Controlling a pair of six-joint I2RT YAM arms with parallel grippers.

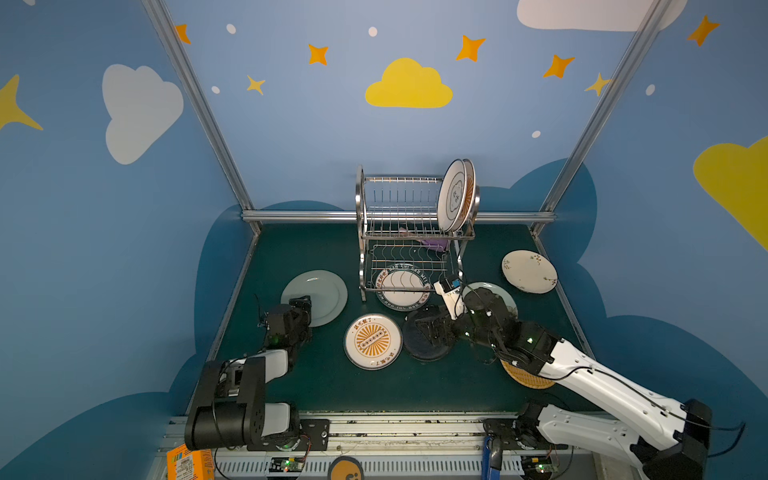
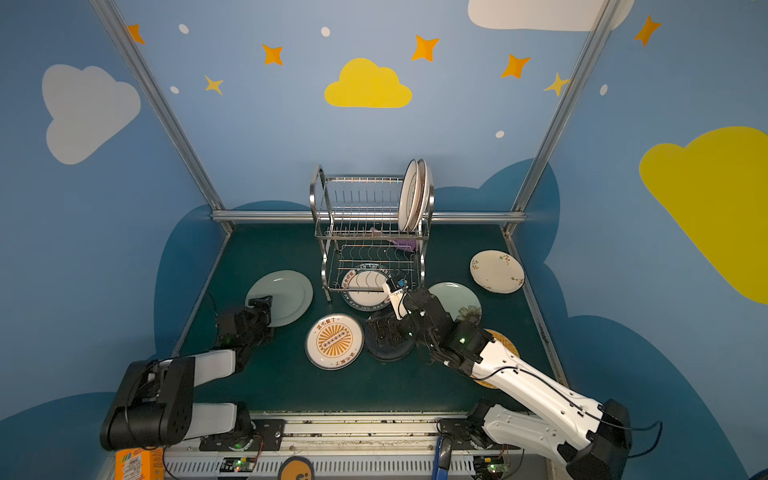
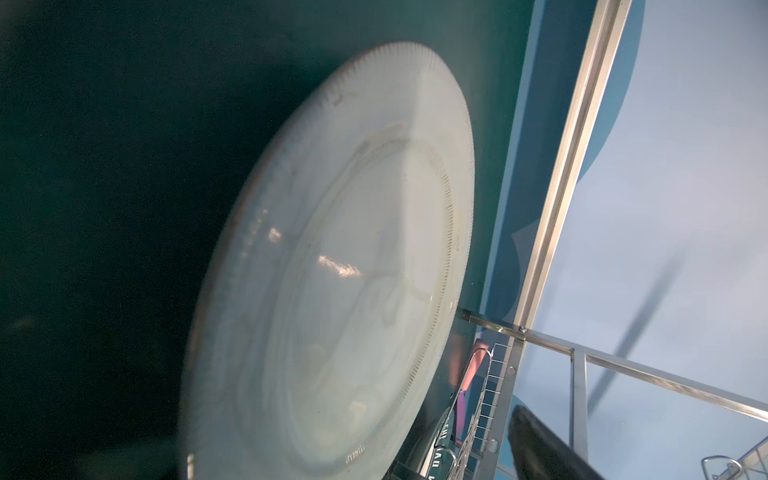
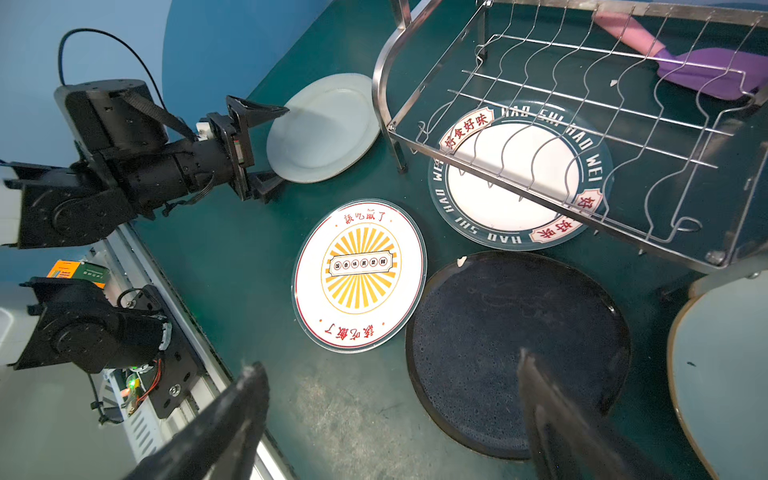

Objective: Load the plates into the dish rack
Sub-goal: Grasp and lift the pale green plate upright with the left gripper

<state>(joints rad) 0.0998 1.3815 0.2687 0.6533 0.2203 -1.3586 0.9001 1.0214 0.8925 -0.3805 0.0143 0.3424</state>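
My L gripper (image 1: 300, 306) is spread wide at the near rim of a pale green plate (image 1: 322, 289), gripping nothing. Next over, the sunburst plate (image 1: 372, 340) lies flat on the mat (image 1: 324, 382). Mid-table stands the dish rack (image 1: 360, 208) w/ two plates (image 1: 454, 195) upright at the R end of its top tier, and the lettered-rim plate (image 1: 405, 298) flat on the mat under its lower tier. My R gripper (image 4: 390, 363) hangs fully open & empty over the navy plate (image 4: 498, 340); further R lie another green plate (image 2: 453, 295), the woven tan plate (image 1: 528, 380) partly under my arm, and the cream floral plate (image 1: 528, 271).
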